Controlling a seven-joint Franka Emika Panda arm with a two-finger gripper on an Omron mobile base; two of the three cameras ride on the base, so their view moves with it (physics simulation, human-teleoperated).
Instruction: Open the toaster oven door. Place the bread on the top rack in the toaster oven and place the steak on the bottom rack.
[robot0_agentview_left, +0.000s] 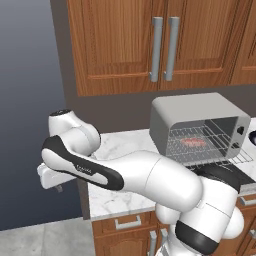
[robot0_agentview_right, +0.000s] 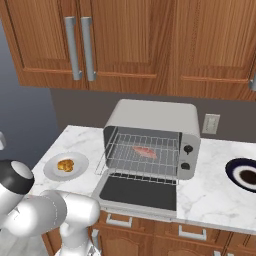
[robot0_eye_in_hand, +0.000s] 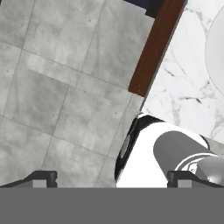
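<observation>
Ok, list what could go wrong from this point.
1. The bread lies on its plate while the open hand points at the floor beyond the counter edge: a long reach back.
2. The steak seems to lie on the upper rack, so the racks may be swapped.

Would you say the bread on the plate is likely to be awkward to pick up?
Probably a little. The bread looks small and lumpy, so the pads may seat unevenly. It seems light and may crumble if squeezed. Lying loose on the smooth plate, it could slide when nudged.
</observation>
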